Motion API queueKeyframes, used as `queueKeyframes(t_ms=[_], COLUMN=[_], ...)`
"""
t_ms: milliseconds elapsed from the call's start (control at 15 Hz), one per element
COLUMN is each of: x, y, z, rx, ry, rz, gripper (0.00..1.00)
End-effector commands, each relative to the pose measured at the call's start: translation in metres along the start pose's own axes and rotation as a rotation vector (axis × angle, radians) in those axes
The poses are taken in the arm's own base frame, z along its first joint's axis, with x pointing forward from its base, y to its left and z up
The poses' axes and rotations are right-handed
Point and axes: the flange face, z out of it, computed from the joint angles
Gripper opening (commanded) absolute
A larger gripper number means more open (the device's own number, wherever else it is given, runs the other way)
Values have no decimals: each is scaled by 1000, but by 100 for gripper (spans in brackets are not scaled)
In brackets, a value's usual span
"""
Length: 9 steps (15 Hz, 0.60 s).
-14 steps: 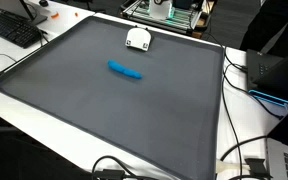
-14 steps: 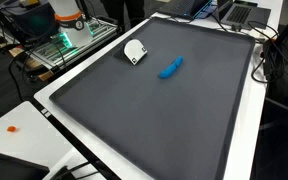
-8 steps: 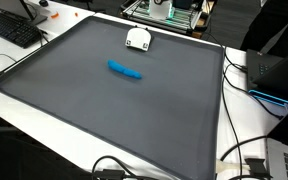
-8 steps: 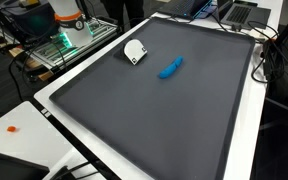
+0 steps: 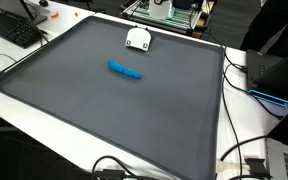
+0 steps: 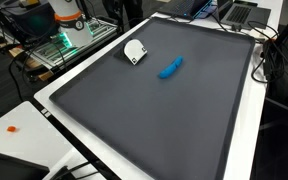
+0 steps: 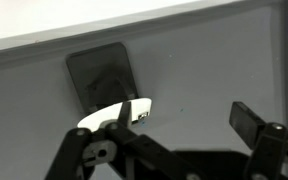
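Observation:
In the wrist view my gripper (image 7: 187,112) is open and empty above a dark grey mat (image 7: 204,60). A white rounded object (image 7: 106,116) with a small dark label lies right by one of the fingers (image 7: 129,110), partly hidden behind it. The same white object sits near the mat's far edge in both exterior views (image 5: 137,38) (image 6: 134,50). A blue elongated object (image 5: 125,70) (image 6: 170,68) lies near the mat's middle and is out of the wrist view. The gripper itself shows only at the top edge of the second exterior view.
The mat (image 5: 114,110) covers most of a white table (image 6: 24,115). A keyboard (image 5: 12,28) lies at one corner. Cables (image 5: 246,150) and laptops (image 6: 239,12) line the sides. The robot's base (image 6: 69,15) stands behind the far edge. A darker square on the mat is the white object's base.

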Motion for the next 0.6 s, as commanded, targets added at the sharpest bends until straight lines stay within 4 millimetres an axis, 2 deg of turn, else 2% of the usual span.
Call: queueKeyframes(t_ms=[0, 200, 467, 533], x=[14, 21, 28, 35], y=[4, 7, 17, 19], z=[30, 48, 64, 65], rx=[34, 45, 29, 21], ry=[53, 76, 107, 108], rz=[194, 355, 565, 618], gripper=[100, 100, 100, 100])
